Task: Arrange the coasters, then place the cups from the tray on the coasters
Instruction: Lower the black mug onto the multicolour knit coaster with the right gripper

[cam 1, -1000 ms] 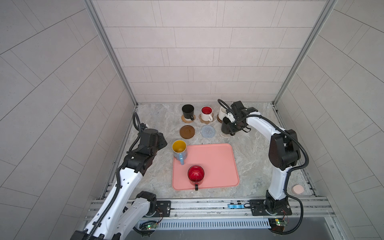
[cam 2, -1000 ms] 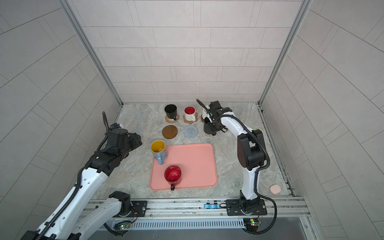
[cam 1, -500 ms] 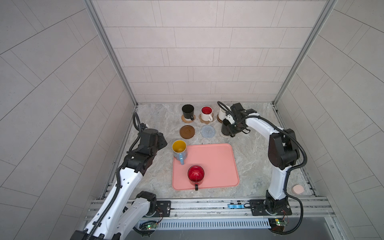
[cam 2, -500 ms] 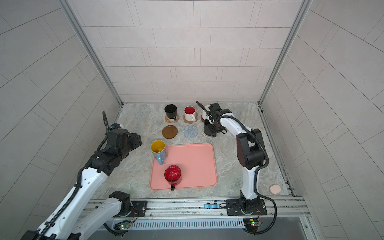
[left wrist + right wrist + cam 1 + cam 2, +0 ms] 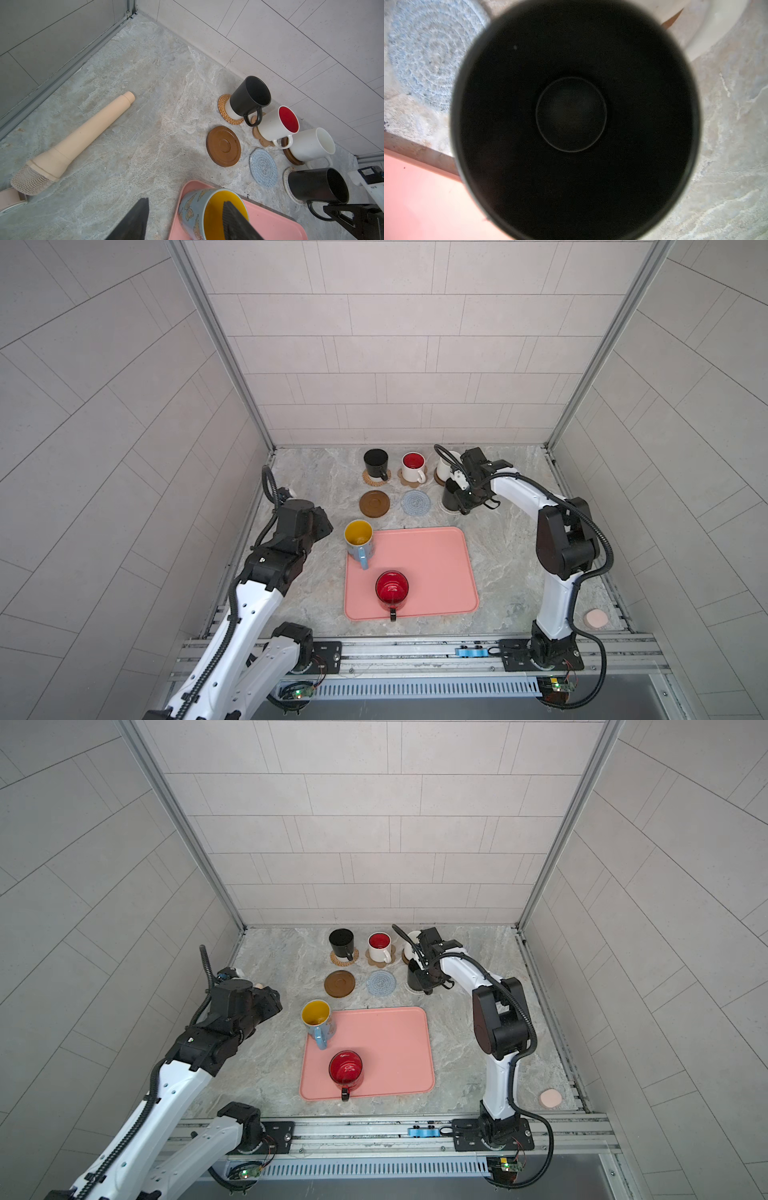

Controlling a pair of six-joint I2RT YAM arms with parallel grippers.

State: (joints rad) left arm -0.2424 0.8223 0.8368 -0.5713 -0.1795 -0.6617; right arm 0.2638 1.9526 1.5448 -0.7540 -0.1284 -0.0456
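The black mug stands upright on the whitish crochet coaster, just beyond the tray. Your right gripper sits at its handle side, and I cannot tell whether the jaws clamp it. Open wide, then lift straight up so nothing drags. Your left gripper hangs half open and empty beside the blue mug.

I have both top views looking steeply down from high in front, sharing the whole table. My left wrist camera faces the back wall from low; my right stares closely into a black mug.
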